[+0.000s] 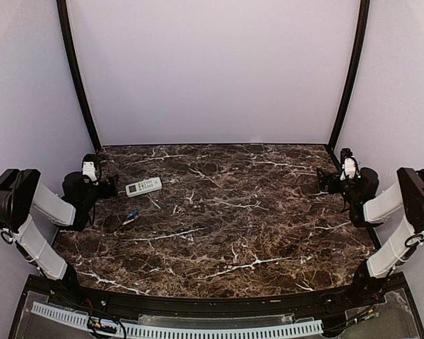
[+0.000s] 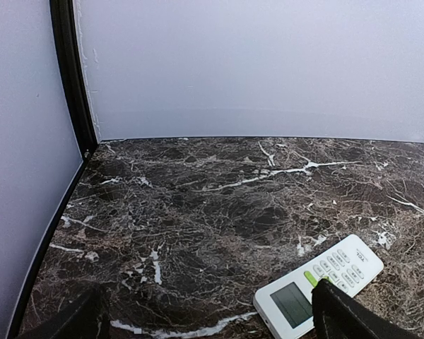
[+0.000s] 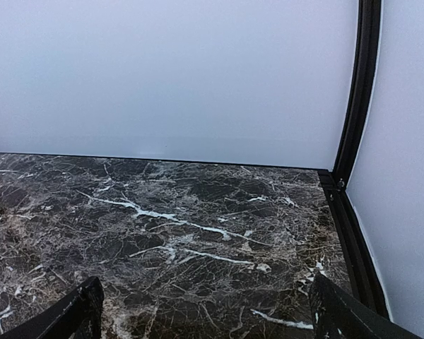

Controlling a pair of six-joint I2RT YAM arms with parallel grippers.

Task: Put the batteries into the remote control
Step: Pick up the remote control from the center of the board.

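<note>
The white remote control [image 1: 143, 186] lies face up on the dark marble table [image 1: 226, 226] at the back left, its display end towards the left. In the left wrist view the remote control [image 2: 318, 282] shows its grey display and a green button, partly behind my right finger [image 2: 343, 318]. The batteries, one blue and one pale, lie close together on the table just in front of the remote. My left gripper [image 1: 110, 185] [image 2: 205, 321] stands open just left of the remote with nothing in it. At the far right my right gripper [image 1: 325, 182] [image 3: 208, 318] is open over bare table.
White walls close off the back and both sides, with black posts [image 1: 78, 78] [image 1: 348, 78] in the back corners. A black rail [image 3: 350, 233] runs along the table's right edge. A white cable duct [image 1: 198, 330] lies below the near edge.
</note>
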